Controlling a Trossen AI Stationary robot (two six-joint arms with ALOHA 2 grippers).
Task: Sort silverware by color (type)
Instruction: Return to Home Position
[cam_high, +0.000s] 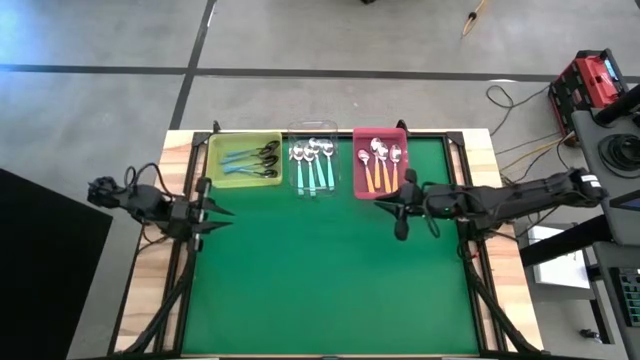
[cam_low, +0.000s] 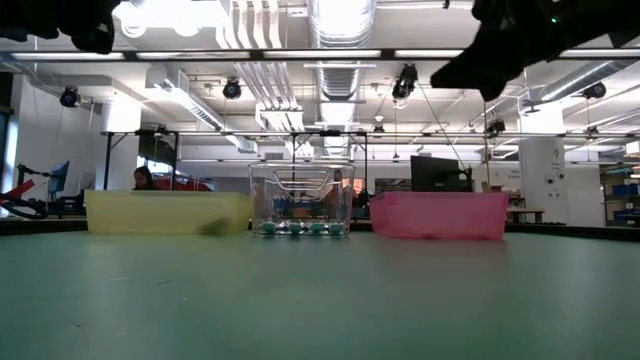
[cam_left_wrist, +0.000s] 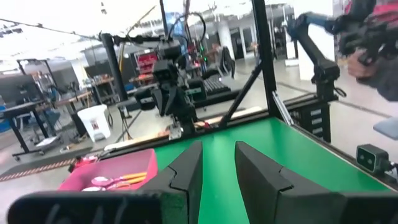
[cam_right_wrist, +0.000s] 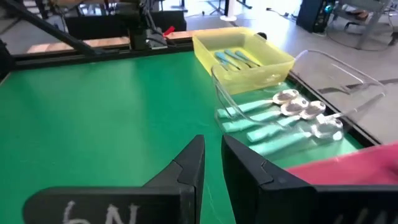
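Note:
The silverware lies in three bins along the table's far edge. Teal-handled spoons with dark bowls (cam_high: 250, 158) fill the yellow bin (cam_high: 215, 172). Teal-handled spoons with silver bowls (cam_right_wrist: 280, 112) lie in the clear bin (cam_high: 313, 128). Orange-handled spoons (cam_high: 380, 165) lie in the pink bin (cam_high: 360, 190). My left gripper (cam_left_wrist: 219, 149) hangs above the table's left edge (cam_high: 222, 218), pointing right. My right gripper (cam_right_wrist: 212, 140) hangs just near of the pink bin (cam_high: 388, 210), pointing left. On each, the fingers stand a narrow gap apart with nothing between them.
A green mat (cam_high: 330, 280) covers the table, bare from the bins to the near edge. A black frame (cam_high: 455, 150) runs round the mat. Cables and a red case (cam_high: 590, 80) lie on the floor beyond the right edge.

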